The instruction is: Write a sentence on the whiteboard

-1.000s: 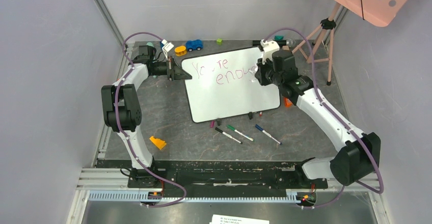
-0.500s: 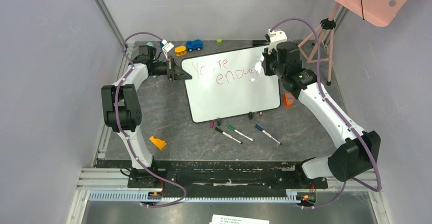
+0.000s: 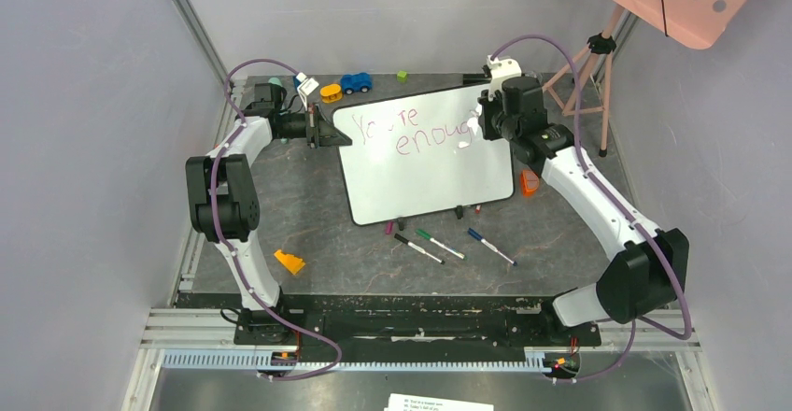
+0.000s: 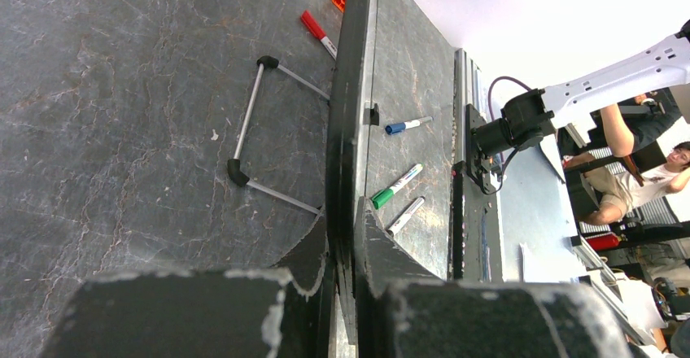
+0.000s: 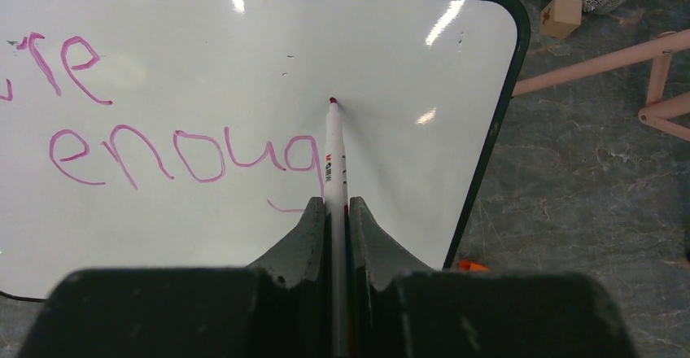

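Observation:
The whiteboard (image 3: 425,182) stands tilted at the back of the table. My left gripper (image 3: 322,133) is shut on its left edge, and in the left wrist view the black frame (image 4: 351,89) runs between the closed jaws of that gripper (image 4: 342,220). Pink letters of the sentence (image 5: 163,150) read "You're enoug" (image 3: 411,129). My right gripper (image 5: 334,205) is shut on a white marker (image 5: 334,150). Its red tip (image 5: 332,100) touches the board just above and to the right of the "g". From above, the right gripper (image 3: 480,126) hangs over the board's upper right part.
Black (image 3: 417,248), green (image 3: 439,243) and blue (image 3: 490,246) markers lie in front of the board. A yellow wedge (image 3: 289,262) lies near left, an orange piece (image 3: 529,183) by the board's right edge. A blue toy car (image 3: 355,82) and a pink tripod (image 3: 598,75) stand behind.
My right wrist has swung back and upward, carrying the marker tip from the tail of the "g" to a spot above and right of it. The left arm has stayed still.

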Available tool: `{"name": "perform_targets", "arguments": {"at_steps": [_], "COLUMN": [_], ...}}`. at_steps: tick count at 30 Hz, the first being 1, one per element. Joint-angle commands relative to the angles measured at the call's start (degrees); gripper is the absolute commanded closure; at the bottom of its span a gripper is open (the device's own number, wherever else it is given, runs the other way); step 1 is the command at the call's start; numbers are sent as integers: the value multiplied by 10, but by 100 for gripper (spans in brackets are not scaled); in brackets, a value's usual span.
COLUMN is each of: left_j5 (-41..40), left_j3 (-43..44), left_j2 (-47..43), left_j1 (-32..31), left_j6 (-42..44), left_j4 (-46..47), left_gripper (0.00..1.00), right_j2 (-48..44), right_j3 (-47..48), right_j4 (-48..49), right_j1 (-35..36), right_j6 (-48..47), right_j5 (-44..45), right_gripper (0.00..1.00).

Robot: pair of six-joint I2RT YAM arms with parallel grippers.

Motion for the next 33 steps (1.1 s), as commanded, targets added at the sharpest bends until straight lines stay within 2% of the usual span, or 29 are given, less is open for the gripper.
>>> {"name": "perform_targets", "arguments": {"at_steps": [1,12,28,33], "left_j5": [-142,-142,-142,-142], "left_j3": [-28,-29,-28,-29], "left_j2": [18,19,19,19], "left_j1": [-30,-30,-30,-30], "left_j6": [107,107,107,107], "left_j4": [-3,-4,-3,-4], "left_gripper": [98,98,98,98], "right_j2": [8,13,-56,-63], "right_j3": [26,11,-113,-124], "right_j4": [30,34,44,49], "right_j1": [-6,-7,-7,-7], "right_j6": [-5,-2,1,1], "right_j5": [8,7,-14,-9], "right_gripper": [100,100,100,100]}}
